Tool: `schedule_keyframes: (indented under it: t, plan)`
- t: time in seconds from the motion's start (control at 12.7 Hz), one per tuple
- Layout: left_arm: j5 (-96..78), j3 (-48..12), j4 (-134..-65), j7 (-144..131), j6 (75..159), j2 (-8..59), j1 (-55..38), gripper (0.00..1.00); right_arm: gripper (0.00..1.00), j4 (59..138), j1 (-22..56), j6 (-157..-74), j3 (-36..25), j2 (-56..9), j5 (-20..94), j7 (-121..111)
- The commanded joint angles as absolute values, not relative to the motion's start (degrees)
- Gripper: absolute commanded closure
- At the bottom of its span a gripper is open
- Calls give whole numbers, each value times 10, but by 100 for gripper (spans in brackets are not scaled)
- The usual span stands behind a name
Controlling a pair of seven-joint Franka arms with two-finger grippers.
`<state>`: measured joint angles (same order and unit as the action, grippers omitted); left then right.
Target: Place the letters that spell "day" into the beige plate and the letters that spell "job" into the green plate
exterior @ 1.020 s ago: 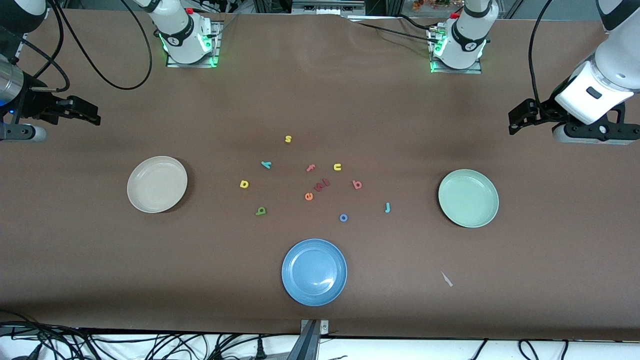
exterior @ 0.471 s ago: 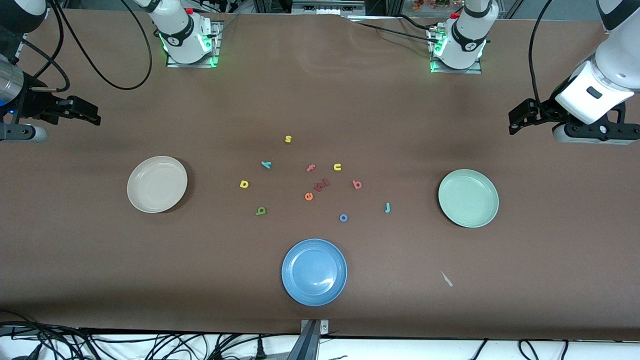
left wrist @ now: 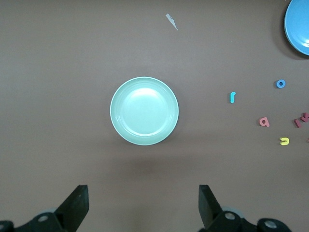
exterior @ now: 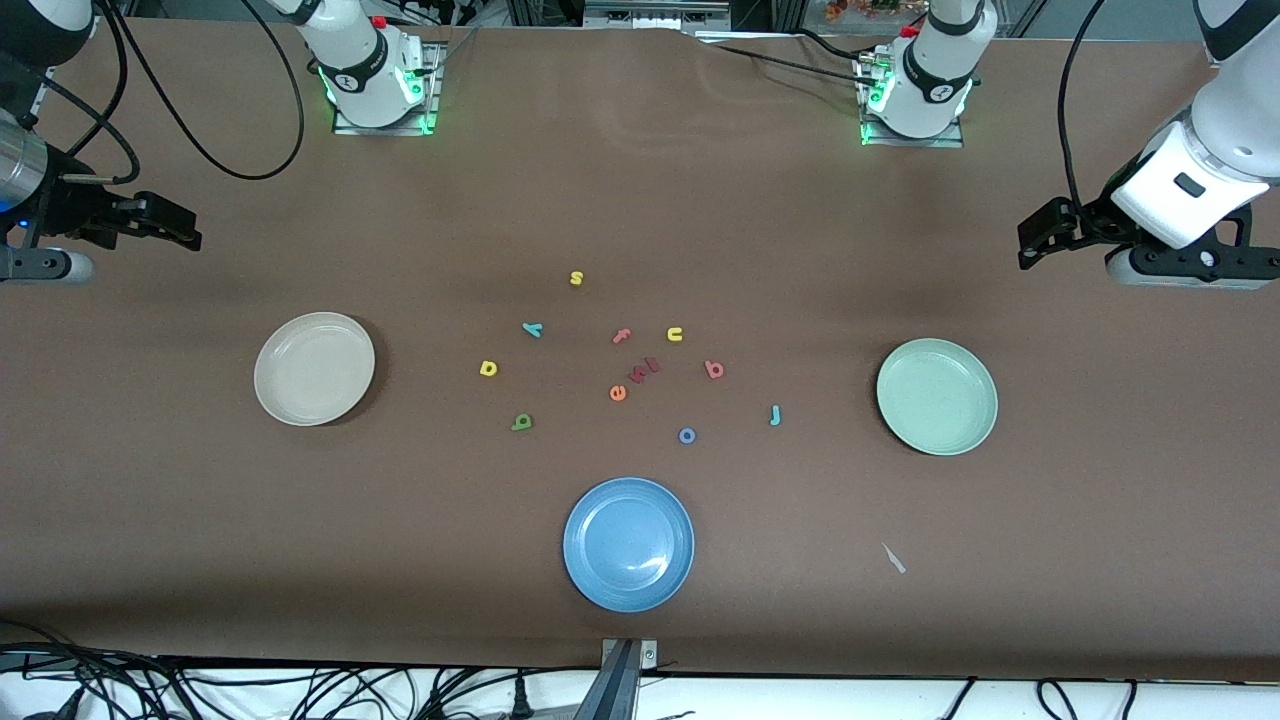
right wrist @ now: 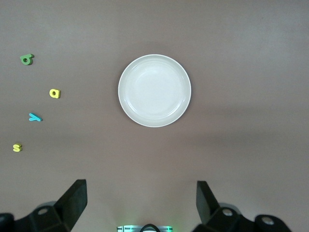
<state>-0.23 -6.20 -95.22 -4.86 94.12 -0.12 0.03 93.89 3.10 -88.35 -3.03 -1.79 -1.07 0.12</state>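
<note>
In the middle of the table lie the yellow a point(exterior: 488, 369), green d point(exterior: 522, 422) and teal y point(exterior: 533, 329), toward the beige plate point(exterior: 314, 368). The teal-blue j point(exterior: 774, 415), blue o point(exterior: 687, 435) and red b point(exterior: 714, 369) lie toward the green plate point(exterior: 937, 396). Both plates hold nothing. My left gripper point(exterior: 1040, 240) hangs open and empty over bare table at the left arm's end, with the green plate point(left wrist: 144, 110) in its wrist view. At the right arm's end my right gripper point(exterior: 165, 225) also hangs open and empty, and its wrist view shows the beige plate point(right wrist: 154, 90).
A blue plate point(exterior: 628, 543) sits nearest the front camera. Other letters lie among the task's: yellow s point(exterior: 576, 278), yellow u point(exterior: 675, 334), pink f point(exterior: 622, 336), orange e point(exterior: 618, 393) and dark red ones point(exterior: 645, 369). A small pale scrap point(exterior: 893, 558) lies near the green plate.
</note>
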Motion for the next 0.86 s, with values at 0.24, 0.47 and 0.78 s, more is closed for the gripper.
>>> schedule_keyframes:
  t: [0.24,0.47,0.78]
  plan:
    - [-4,-64,-935,-42,926,4,5,0,0,938,29,-878,-28,-15,-11,-2]
    - [-4,-63,-935,-42,926,4,5,0,0,938,29,-878,-28,-15,-11,-2]
    - [-4,-64,-935,-42,926,4,5,0,0,938,29,-877,-28,-16,-11,2]
